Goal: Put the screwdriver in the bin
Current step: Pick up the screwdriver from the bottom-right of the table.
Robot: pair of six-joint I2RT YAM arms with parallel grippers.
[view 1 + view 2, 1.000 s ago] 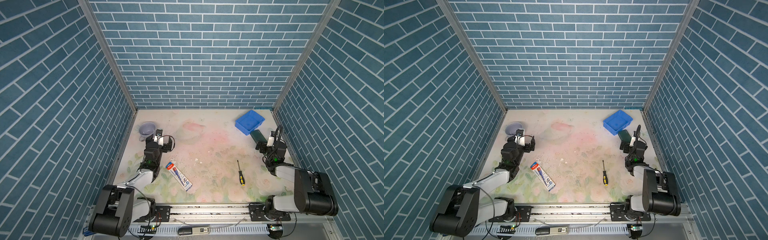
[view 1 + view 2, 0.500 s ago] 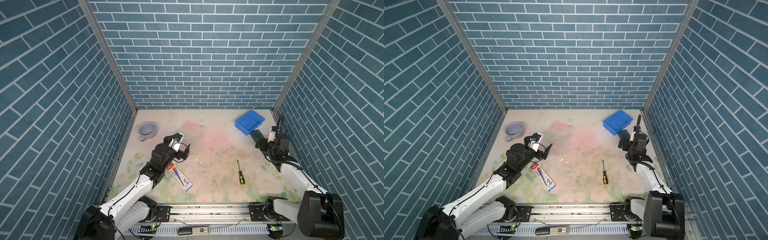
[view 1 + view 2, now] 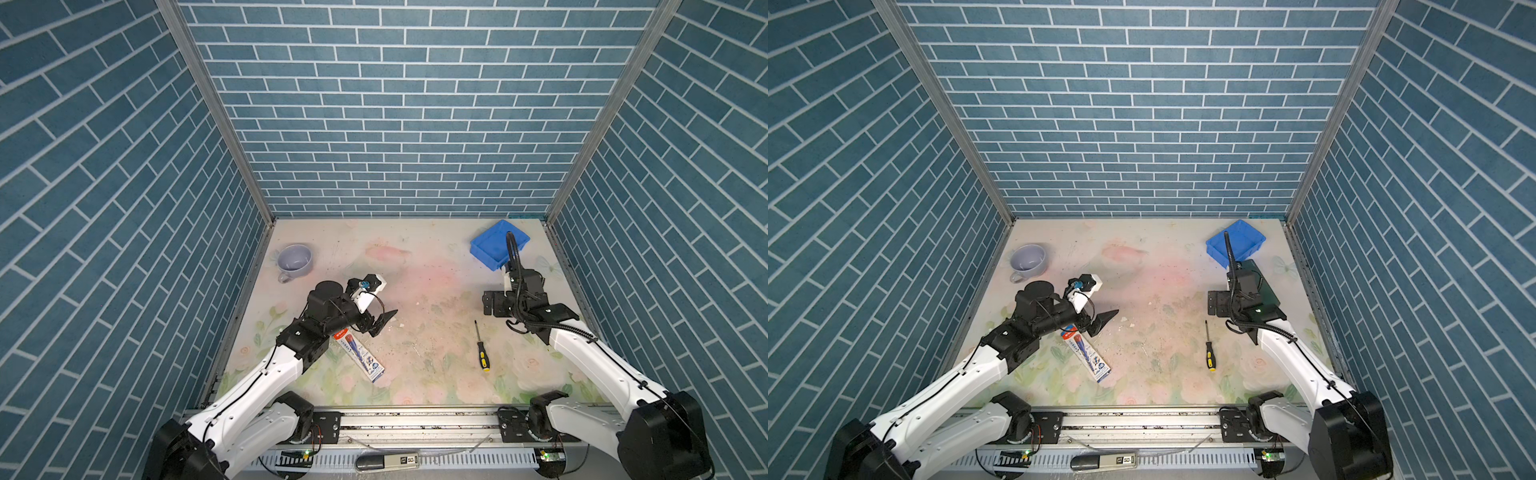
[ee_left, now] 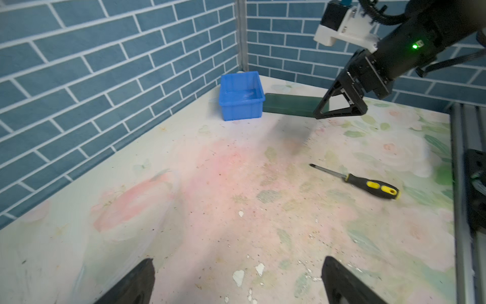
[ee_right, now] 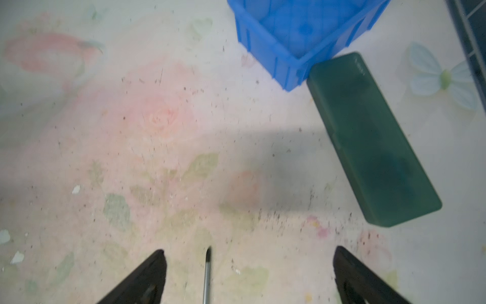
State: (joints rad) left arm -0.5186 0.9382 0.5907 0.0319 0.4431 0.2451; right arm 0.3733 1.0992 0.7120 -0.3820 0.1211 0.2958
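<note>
Not started: screwdriver [image 3: 481, 347] lies on the surface [image 3: 415, 291], bin [image 3: 498, 245] empty at its 12 o'clock; right hand [image 5: 249, 252] and left hand [image 4: 238, 260] both gape, empty.

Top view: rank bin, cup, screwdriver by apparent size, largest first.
1. bin
2. cup
3. screwdriver: long but thin. It lies nearer the camera than the other two and still looks smallest, so the order holds.
</note>
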